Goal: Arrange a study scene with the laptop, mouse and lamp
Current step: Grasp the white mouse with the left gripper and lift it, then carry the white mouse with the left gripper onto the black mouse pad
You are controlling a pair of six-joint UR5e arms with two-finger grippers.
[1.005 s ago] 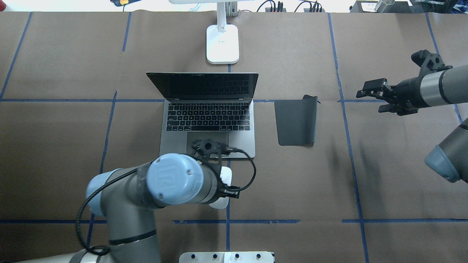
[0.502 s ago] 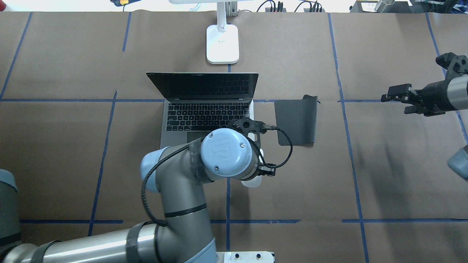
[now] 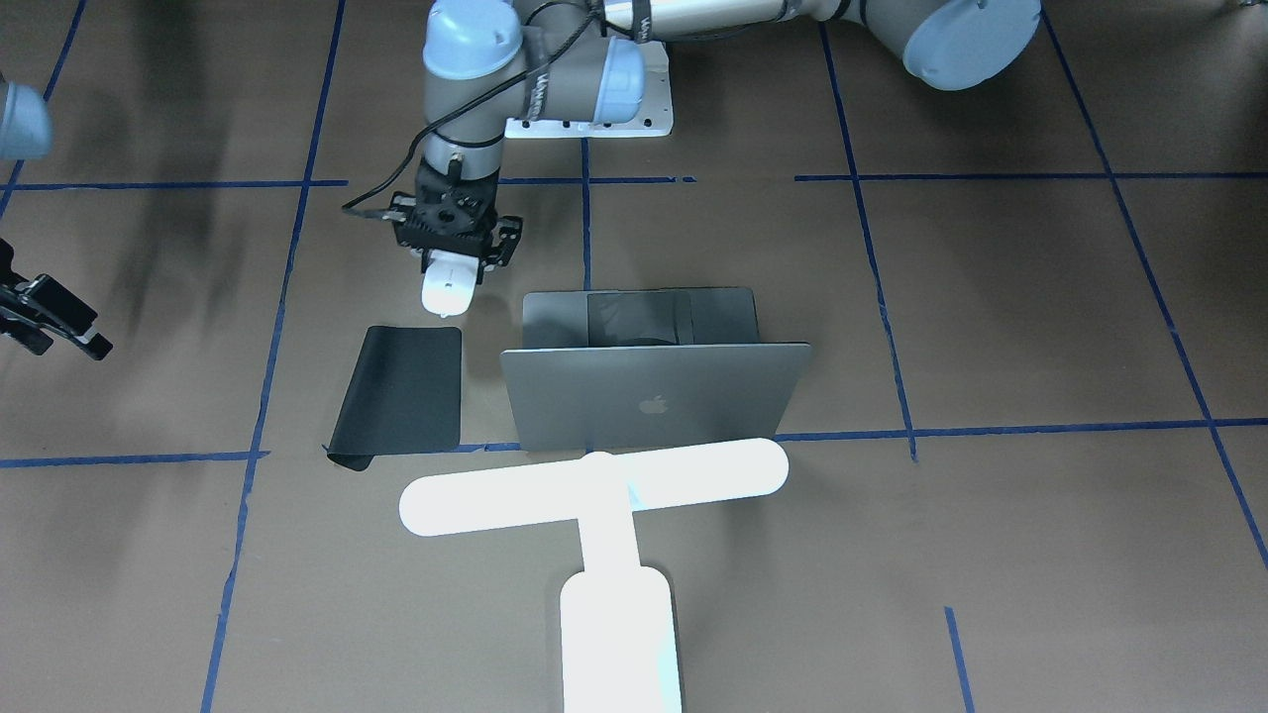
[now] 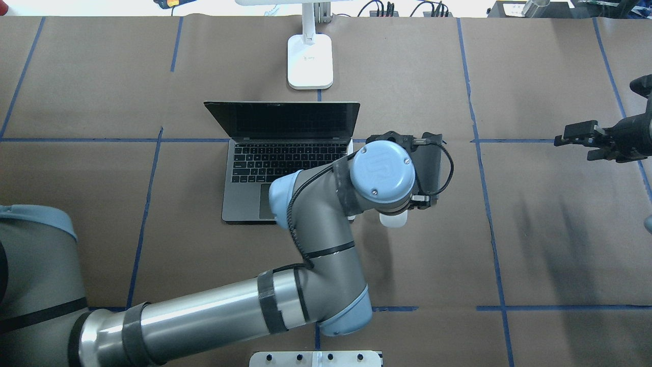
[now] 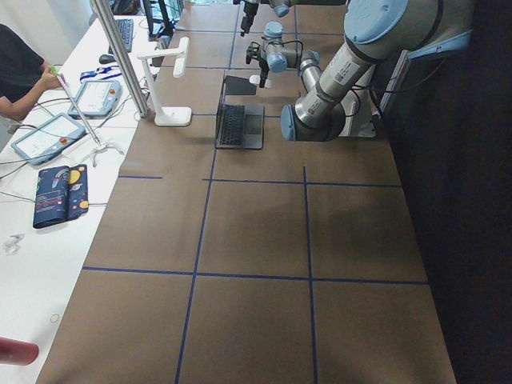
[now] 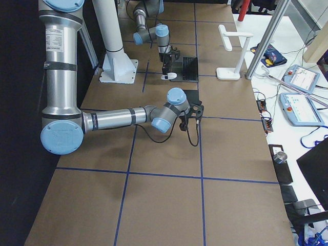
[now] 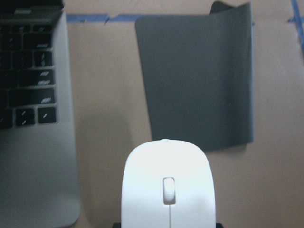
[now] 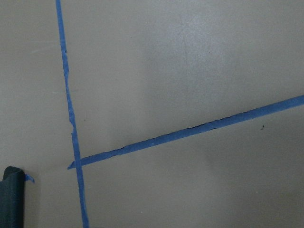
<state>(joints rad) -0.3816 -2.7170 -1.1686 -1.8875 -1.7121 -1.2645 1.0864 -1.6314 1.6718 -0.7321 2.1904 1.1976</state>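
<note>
The laptop (image 4: 288,168) stands open at the table's middle, its silver lid (image 3: 654,396) facing the front view. The lit lamp (image 3: 594,485) stands behind it, and its base (image 4: 309,61) shows in the overhead view. My left gripper (image 3: 454,259) is shut on the white mouse (image 3: 443,285). It holds the mouse just right of the laptop, at the near edge of the black mat (image 3: 401,386). The mouse (image 7: 167,185) fills the bottom of the left wrist view. My right gripper (image 4: 570,140) is open and empty at the far right.
The mat (image 4: 432,168) is mostly hidden under my left wrist in the overhead view, and one far corner curls up. The white bolted pedestal (image 4: 316,358) sits at the table's near edge. Blue tape lines cross the brown table cover. Operators' gear lies past the far edge.
My left arm has carried the mouse right and forward, from in front of the laptop's trackpad to beside the mat. My right arm has drawn back toward the right edge.
</note>
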